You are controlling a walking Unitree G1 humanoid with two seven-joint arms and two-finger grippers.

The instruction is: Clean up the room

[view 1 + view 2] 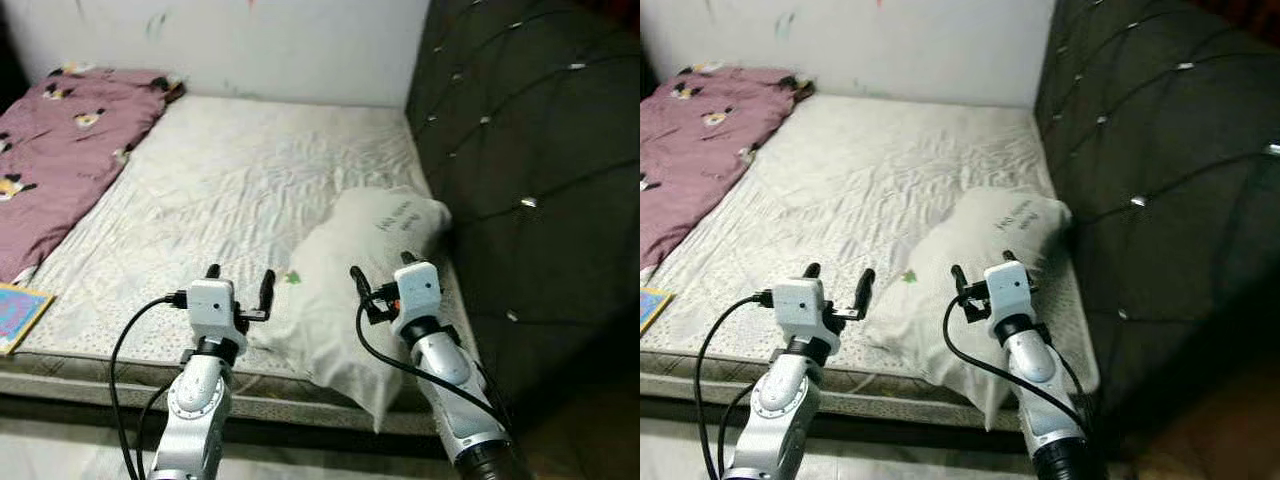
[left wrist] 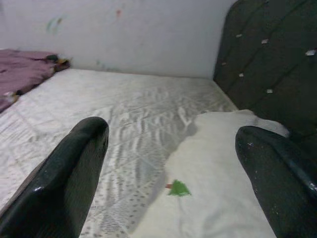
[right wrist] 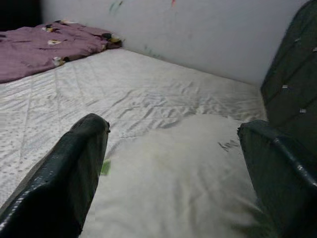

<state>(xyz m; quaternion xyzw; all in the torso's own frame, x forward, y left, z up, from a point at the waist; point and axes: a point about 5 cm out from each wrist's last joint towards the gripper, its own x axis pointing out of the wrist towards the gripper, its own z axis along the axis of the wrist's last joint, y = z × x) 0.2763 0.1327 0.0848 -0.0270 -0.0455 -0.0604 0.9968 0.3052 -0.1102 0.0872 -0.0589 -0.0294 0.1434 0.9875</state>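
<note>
Well, both pincers, left pincer point(image 1: 240, 283) and right pincer point(image 1: 382, 270), hover wide open over the pillow point(image 1: 345, 290) at the bed's point(image 1: 230, 180) near corner; I'd grip opposite edges firmly.

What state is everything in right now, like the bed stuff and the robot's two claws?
Pillow: lying on the mattress by the headboard, its near corner hanging over the bed edge.
Blanket: rumpled, heaped on the far left of the mattress.
Mattress: bare, cover wrinkled.
Book: flat at the mattress's left front edge.
Left tool: open, over the pillow's left edge.
Right tool: open, over the pillow.
</note>
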